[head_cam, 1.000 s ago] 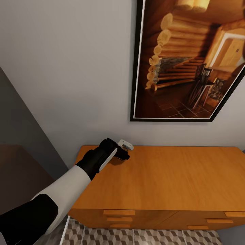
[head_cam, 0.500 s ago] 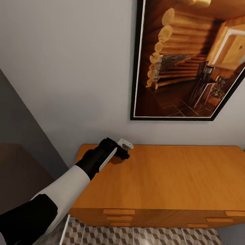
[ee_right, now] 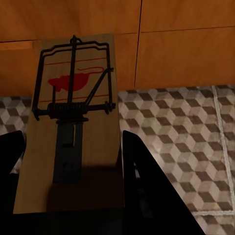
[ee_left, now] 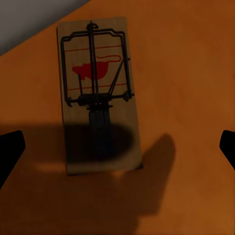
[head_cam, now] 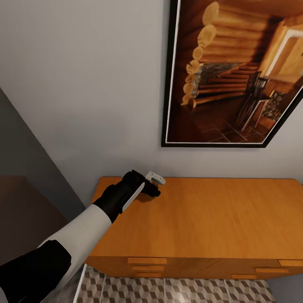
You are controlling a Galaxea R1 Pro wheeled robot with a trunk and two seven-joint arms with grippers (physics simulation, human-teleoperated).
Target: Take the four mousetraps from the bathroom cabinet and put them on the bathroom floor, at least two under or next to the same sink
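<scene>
One mousetrap (ee_left: 98, 98), a small wooden slab with a black wire spring and a red mouse print, lies flat on the orange cabinet (head_cam: 210, 219) top near its back left corner. My left gripper (head_cam: 152, 190) hovers over it, open, with its fingertips (ee_left: 10, 149) wide on either side. A second mousetrap (ee_right: 73, 147) is held upright in my right gripper (ee_right: 73, 196), which is shut on its lower end. Behind it are the cabinet's drawer fronts (ee_right: 171, 54) and the cube-patterned bathroom floor (ee_right: 186, 137). The bathroom sink is out of view.
A grey wall (head_cam: 84, 84) rises right behind the cabinet, with a large black-framed log-cabin picture (head_cam: 235, 75) above it. A dark panel (head_cam: 25, 202) stands to the cabinet's left. Tiled floor (head_cam: 168, 290) runs along the cabinet's front.
The head view has shifted slightly, so the cabinet and picture sit a little differently in frame. My left arm holds the same spot over the cabinet top.
</scene>
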